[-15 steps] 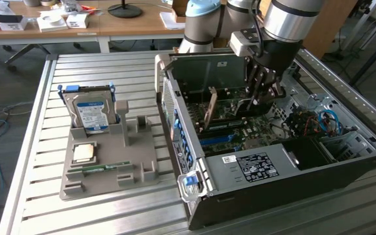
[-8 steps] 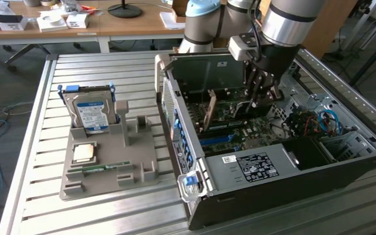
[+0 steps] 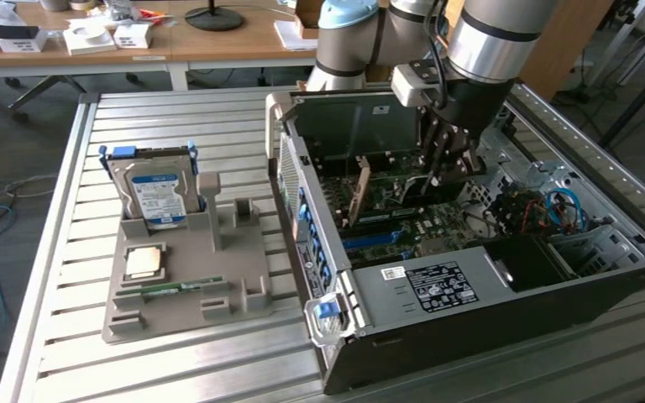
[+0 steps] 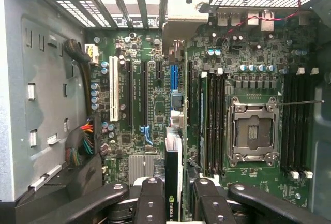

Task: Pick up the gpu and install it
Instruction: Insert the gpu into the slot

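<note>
Nearest in the exterior view, the power supply is set along the near wall of the case. Beyond it, over the board, the gpu is grasped by the gripper, with a finger set against each face. The card is held upright on edge, its thin top edge turned to the wrist camera. Its long axis is laid along the slots, from the gripper toward the rear wall on the exterior view's left. Which end is led cannot be told. It is placed between those slots and the memory slots. Whether it is seated cannot be told.

The step in hand is judged to be alignment over a slot. It is done well if the card is kept plumb and parallel to the slot, pressed evenly, and the latches and cables are cleared.
</note>
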